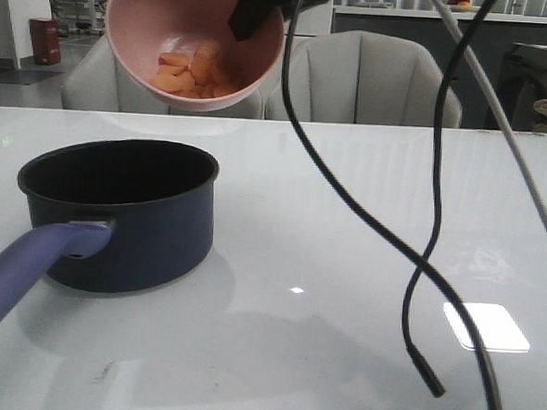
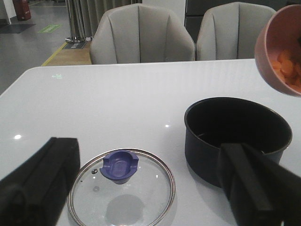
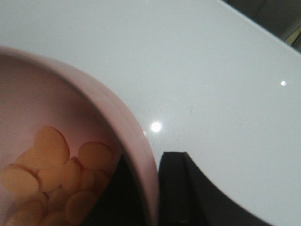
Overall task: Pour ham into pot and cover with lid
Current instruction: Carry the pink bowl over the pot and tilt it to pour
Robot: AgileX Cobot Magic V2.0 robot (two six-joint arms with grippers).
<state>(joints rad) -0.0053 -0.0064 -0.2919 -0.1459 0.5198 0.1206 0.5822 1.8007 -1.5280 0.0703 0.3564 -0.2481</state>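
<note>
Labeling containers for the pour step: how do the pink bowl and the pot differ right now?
The pink bowl is held up in the air by the right tool, clamped on its rim; the pot stands on the table.
The bowl is tilted; the pot is upright.
The bowl holds the ham; the pot looks empty.
The bowl is pale pink with no handle; the pot is dark blue with a long handle.
Both are round and open-topped.

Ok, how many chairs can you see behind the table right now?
2. Both stand side by side at the table's far edge: one roughly behind the lid, the other roughly behind the pot. Others may be out of frame.
</note>
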